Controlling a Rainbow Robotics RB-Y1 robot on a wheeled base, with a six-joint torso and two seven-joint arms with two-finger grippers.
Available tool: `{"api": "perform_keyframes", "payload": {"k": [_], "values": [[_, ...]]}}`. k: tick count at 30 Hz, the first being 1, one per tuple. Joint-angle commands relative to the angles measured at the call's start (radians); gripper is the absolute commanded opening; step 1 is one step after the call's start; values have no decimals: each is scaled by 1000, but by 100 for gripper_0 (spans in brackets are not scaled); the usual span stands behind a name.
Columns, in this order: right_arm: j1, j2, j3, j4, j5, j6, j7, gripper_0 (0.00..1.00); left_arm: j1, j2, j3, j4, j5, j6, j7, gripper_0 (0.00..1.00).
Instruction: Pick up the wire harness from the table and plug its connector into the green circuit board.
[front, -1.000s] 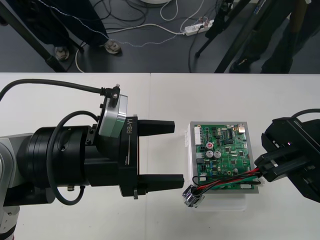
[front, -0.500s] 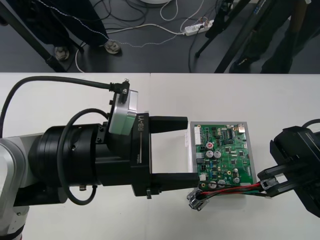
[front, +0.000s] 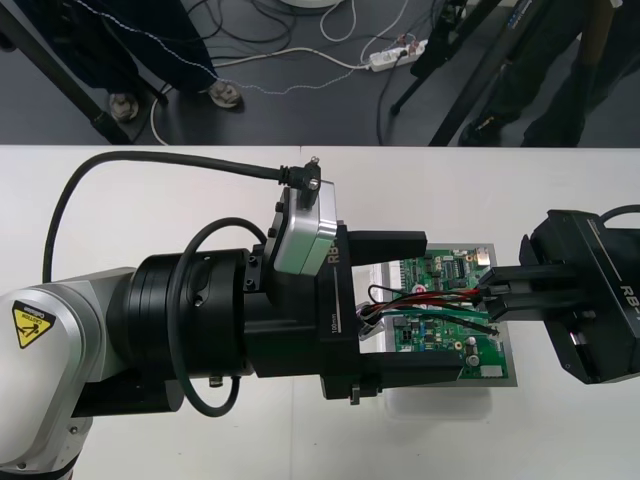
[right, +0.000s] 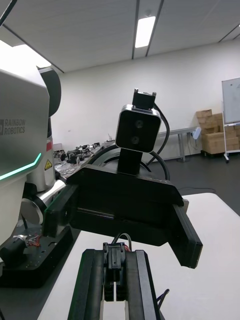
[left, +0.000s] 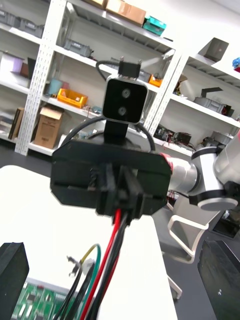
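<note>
Nearest the robot, the rectangular white base (front: 440, 402) juts out from under the lower black finger of the left tool (front: 445, 306). Bare light worktop (front: 520, 440) lies open beside it up to the near edge. On the base sits the green circuit board (front: 447, 268). The left tool is released, its two fingers spread wide, one over the board's near edge and one over its far edge. The left arm comes in high and level from the left, and its thick black wrist fills most of that side.

The right tool (front: 487, 297) reaches in from the right at the board's right edge. Its fingers are clenched on the small black plug (right: 114, 260) of the thin red, black and green wire harness (front: 420, 296). The wires trail from there across the board, between the left tool's fingers. In the left wrist view they hang from the right tool towards the board.

Beyond the board the worktop is bare to its far edge, with most room at the far left.
</note>
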Motion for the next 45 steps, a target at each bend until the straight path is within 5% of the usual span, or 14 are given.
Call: {"api": "perform_keyframes", "payload": {"k": [1,16,18,25,45], "values": [[11,18,-23,-42,7,22,-8,0,-47,24,-39,-39,-18,94,-54,100],[14,84,-20,-59,42,62,-38,0,-89,26,-45,-39,-50,96,-88,94],[17,87,-20,-59,48,65,-40,0,-89,29,-45,-39,-50,96,-94,76],[18,88,-20,-59,56,66,-40,0,-87,37,-45,-39,-47,100,-108,54],[18,88,-20,-64,54,60,-34,0,-85,40,-45,-38,-35,100,-122,22]]}}
